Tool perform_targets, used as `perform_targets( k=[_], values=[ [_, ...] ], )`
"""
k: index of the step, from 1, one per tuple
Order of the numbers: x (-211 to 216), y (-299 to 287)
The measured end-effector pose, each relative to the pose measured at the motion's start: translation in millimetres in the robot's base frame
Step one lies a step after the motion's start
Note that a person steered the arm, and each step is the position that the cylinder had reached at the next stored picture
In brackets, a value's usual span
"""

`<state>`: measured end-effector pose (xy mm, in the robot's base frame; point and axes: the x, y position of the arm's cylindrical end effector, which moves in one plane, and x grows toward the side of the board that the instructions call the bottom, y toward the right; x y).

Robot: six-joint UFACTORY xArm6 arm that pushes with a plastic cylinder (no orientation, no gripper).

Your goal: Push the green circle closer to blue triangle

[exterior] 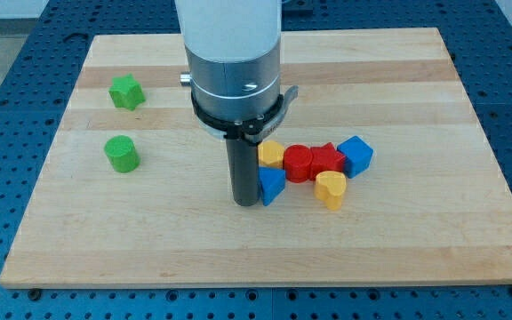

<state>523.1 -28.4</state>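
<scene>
Now my tip (pixel 246 203) rests against the blue triangle (pixel 271 185), at its left side in the view.
Well apart, toward the view's left, the green circle (pixel 122 154) sits below a green star (pixel 126 92). No jaws exist on this rod, so there is no jaw state to tell.

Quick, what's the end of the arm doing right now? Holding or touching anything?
No gripper: my tip holds nothing.
It stands against the left side of the blue triangular block, far from the green round block.
</scene>
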Motion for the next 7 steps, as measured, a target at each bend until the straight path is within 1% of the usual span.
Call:
perform_targets(
  k=[3,4,5,6,7],
  values=[
    [4,0],
    [-22,-36],
    [-65,-93],
    [-104,-139],
    [-110,-163]
  ],
)
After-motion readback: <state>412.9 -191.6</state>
